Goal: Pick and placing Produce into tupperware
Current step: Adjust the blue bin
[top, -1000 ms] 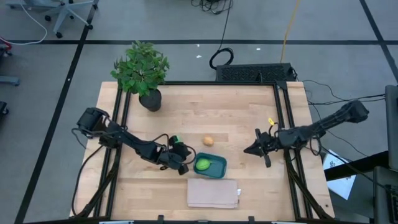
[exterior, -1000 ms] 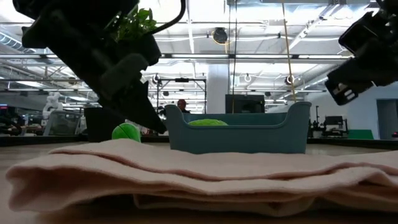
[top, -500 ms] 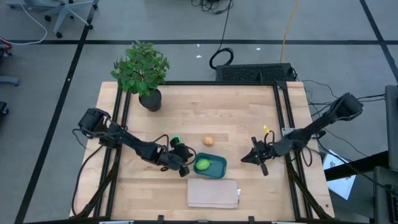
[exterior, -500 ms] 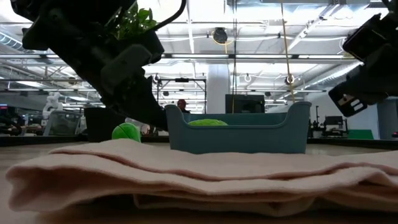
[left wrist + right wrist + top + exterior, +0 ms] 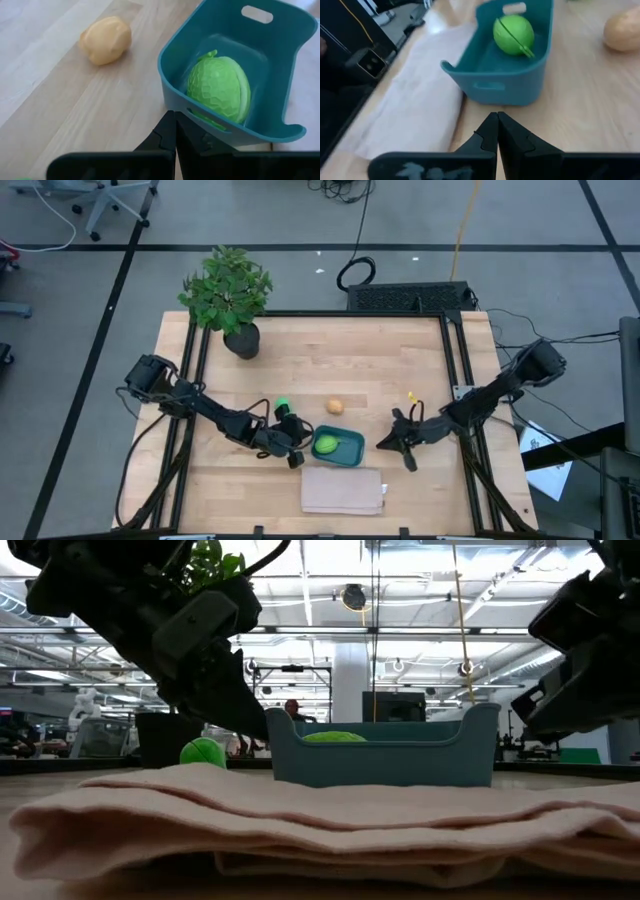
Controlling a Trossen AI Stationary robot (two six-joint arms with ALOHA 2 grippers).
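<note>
Beige folded cloth [image 5: 342, 490] lay nearest the table's front edge, flat on the pale wooden table [image 5: 380, 370], and in the low view it filled the foreground. Just behind it sat the small teal-blue rectangular plastic tupperware [image 5: 338, 446], holding the lighter lime-green textured piece of produce [image 5: 327, 445], which rested against one inner wall in the left wrist view [image 5: 220, 88].

At the container's left end was the left claw [image 5: 293, 456], its two dark fingers pressed together with the tips right at the tupperware's rim in its own wrist view. The right claw [image 5: 400, 444] hung to the container's right, a little apart from it, fingers likewise closed together and holding nothing.

Farther back, the bright green ball [image 5: 283, 404] lay on the bare wood beside the left arm, and the orange-tan rounded piece [image 5: 335, 407] lay behind the tupperware, apart from it. At the far left corner stood a leafy green plant in a dark pot [image 5: 240, 340].

No brand, label or writing could be read on any of these things.
</note>
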